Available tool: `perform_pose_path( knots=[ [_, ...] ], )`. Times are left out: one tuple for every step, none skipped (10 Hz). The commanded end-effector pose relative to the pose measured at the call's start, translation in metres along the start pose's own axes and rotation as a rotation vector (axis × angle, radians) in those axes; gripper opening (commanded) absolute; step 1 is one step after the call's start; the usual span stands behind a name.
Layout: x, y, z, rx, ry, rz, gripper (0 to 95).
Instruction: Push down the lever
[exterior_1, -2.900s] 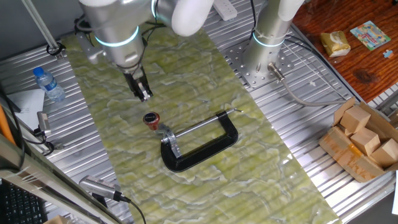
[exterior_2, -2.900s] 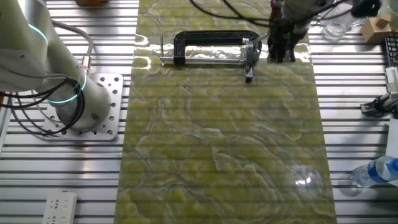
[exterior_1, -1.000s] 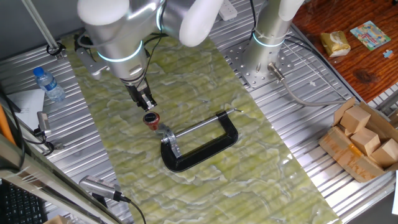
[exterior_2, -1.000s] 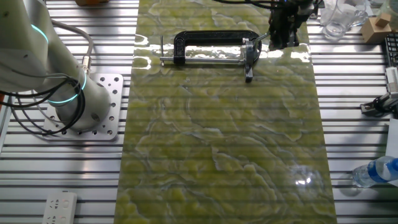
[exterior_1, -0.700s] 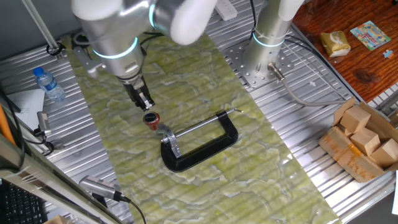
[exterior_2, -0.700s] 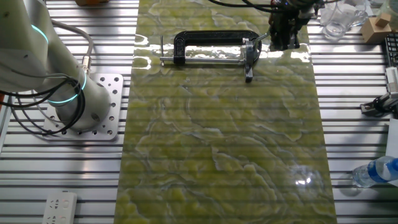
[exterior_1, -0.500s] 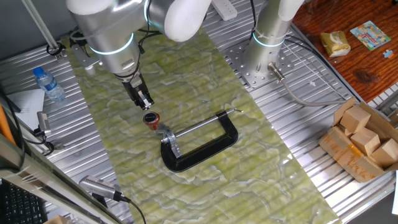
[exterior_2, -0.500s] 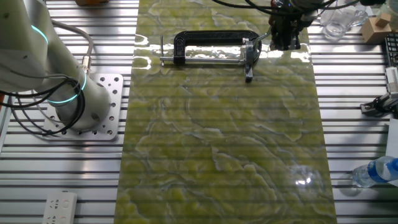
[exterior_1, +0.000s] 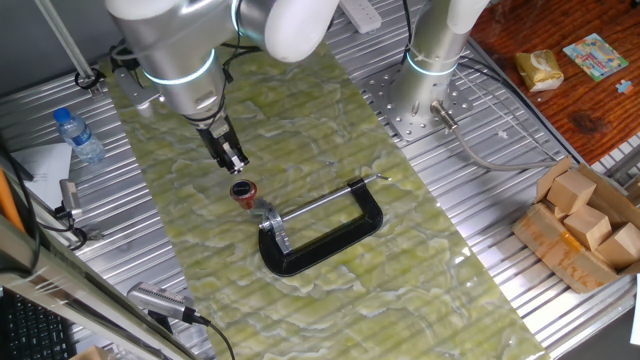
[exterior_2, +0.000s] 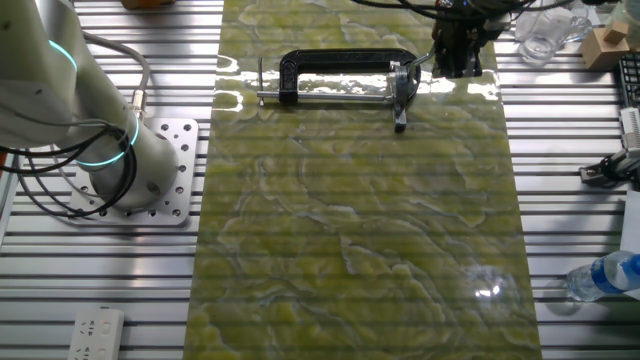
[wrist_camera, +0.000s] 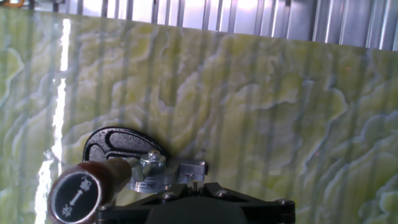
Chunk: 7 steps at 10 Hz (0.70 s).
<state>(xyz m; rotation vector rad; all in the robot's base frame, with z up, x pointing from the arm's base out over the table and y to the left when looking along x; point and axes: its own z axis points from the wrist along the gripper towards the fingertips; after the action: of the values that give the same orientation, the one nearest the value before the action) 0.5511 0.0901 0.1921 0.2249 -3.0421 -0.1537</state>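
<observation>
Hand view: lever (wrist_camera: 93, 186) partly behind end effector (wrist_camera: 198, 210).

bright even light, glare streaks on glossy mat (wrist_camera: 62, 93)

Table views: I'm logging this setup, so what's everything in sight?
lever: 1, silvery with red knob, on the clamp's end nearest the gripper
clamp: 1, black, mid-mat
mat: 1, green marbled, over the table
bottle: 1, clear, blue cap, beside the mat
wooden blocks: several, tan, in a box at the table edge
power strip: 1, white, table corner
second arm: 1, white, bolted beside the mat
gripper: 1, black, above the knob, apart from it
</observation>
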Motion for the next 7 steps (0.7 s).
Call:
perform_pose_path(
  knots=[
    [-0.0009,-0.0001,-0.0001,-0.023,0.013,-0.012,0.0],
    [-0.0009,-0.0001,-0.0001,-0.038,0.014,-0.012,0.0],
    [-0.0009,-0.0001,-0.0001,-0.044,0.013,-0.011,0.0],
    [-0.0009,-0.0001,-0.0001,-0.043,0.009,-0.009,0.0],
    [-0.0009,-0.0001,-0.0001,-0.043,0.006,-0.003,0.0],
    [-0.0009,-0.0001,-0.0001,-0.044,0.008,0.008,0.0],
    [-0.0009,-0.0001,-0.0001,-0.046,0.015,0.020,0.0]
  ],
)
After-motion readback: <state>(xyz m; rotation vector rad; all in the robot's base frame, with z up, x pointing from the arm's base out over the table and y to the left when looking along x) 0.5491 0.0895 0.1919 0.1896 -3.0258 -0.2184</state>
